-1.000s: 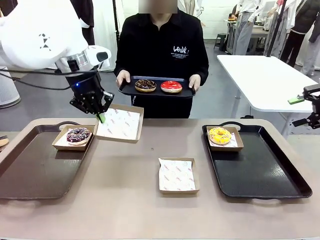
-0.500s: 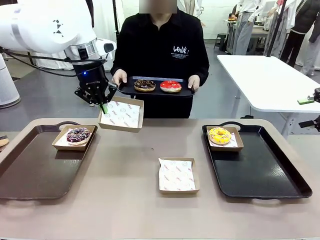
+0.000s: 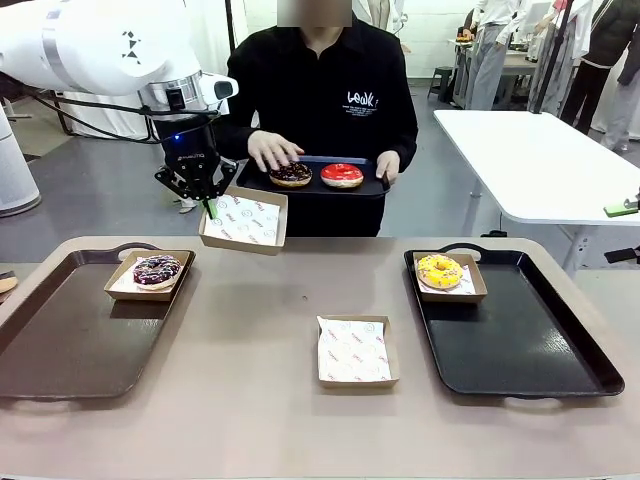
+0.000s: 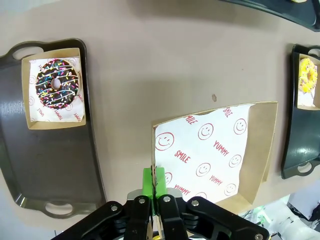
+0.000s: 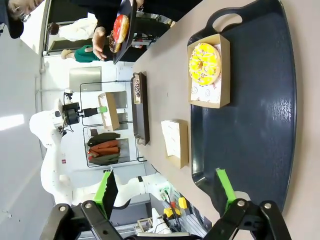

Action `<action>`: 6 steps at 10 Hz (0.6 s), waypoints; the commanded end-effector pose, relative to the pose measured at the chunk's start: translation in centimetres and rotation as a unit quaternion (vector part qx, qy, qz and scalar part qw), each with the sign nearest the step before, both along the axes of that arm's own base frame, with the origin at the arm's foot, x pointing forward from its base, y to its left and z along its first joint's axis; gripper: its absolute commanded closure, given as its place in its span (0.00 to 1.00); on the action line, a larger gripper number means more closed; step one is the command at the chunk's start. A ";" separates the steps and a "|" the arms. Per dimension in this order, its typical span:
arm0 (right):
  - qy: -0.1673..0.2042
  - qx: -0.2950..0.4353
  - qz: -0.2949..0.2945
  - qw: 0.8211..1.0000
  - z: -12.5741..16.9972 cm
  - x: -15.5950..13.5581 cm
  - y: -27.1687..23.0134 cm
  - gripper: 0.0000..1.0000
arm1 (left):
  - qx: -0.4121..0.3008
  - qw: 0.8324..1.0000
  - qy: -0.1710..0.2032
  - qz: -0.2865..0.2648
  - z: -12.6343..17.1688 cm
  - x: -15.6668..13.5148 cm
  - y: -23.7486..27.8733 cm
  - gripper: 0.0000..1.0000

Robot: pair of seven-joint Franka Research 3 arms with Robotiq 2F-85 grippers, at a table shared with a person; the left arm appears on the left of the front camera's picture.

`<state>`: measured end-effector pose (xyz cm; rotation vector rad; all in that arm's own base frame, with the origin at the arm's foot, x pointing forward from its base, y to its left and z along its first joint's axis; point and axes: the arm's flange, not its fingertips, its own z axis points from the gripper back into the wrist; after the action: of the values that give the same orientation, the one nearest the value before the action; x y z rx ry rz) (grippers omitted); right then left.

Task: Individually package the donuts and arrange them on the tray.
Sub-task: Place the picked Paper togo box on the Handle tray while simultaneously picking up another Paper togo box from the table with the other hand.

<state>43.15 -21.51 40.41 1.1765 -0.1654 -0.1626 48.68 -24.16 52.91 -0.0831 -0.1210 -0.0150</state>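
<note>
Cardboard in a pinch on the robot's left: holds the paper-lined box (image 3: 245, 220) by one side wall, with the left gripper (image 3: 207, 205) pressed together on that rim and green pads (image 4: 147, 181) flat against either face of it. Hangs above the table (image 3: 250, 400) top, well in from its far edge, open side up and tipped a little.

Sits just beside the person's small black tray (image 3: 315, 188) and slightly below it, at the picture-left end. Decisive for the coming move:
- At that same end, nearest the box: the chocolate donut (image 3: 291, 174).
- Beyond it toward picture right: the red donut (image 3: 342, 174).
- Reaching toward the chocolate donut: a person's hand (image 3: 272, 150), fingers still open.
- At the tray's opposite end: the other hand (image 3: 388, 165), gripping.

Looks like a hand-over into the held box. Calls for only a short path, down and toward picture left, and nothing from the far arm.

Well apart at the table's right side: the right gripper (image 5: 164, 185), spread wide and empty, above the right tray (image 3: 530, 340).

Elsewhere:
- Sprinkled purple-black donut (image 3: 156, 270), boxed on the left tray (image 3: 70, 340).
- Yellow donut (image 3: 440, 270), boxed at the far corner of the right tray.
- One more empty box (image 3: 353, 350) on the table between the trays.

Leaves two donuts to package, judging by that.
</note>
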 end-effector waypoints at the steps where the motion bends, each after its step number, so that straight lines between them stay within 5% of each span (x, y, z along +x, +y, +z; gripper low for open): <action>1: 0.007 0.003 -0.002 1.000 0.1 0.4 -0.1 0.00 | -0.006 1.000 0.000 0.003 0.1 -0.4 0.1 1.00; 6: 0.007 0.003 -0.002 1.000 0.1 0.4 -0.1 0.00 | -0.006 1.000 0.000 0.003 0.1 -0.4 0.1 1.00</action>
<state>43.18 -21.53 40.33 1.1766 -0.1638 -0.1637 48.64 -24.22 52.94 -0.0836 -0.1214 -0.0161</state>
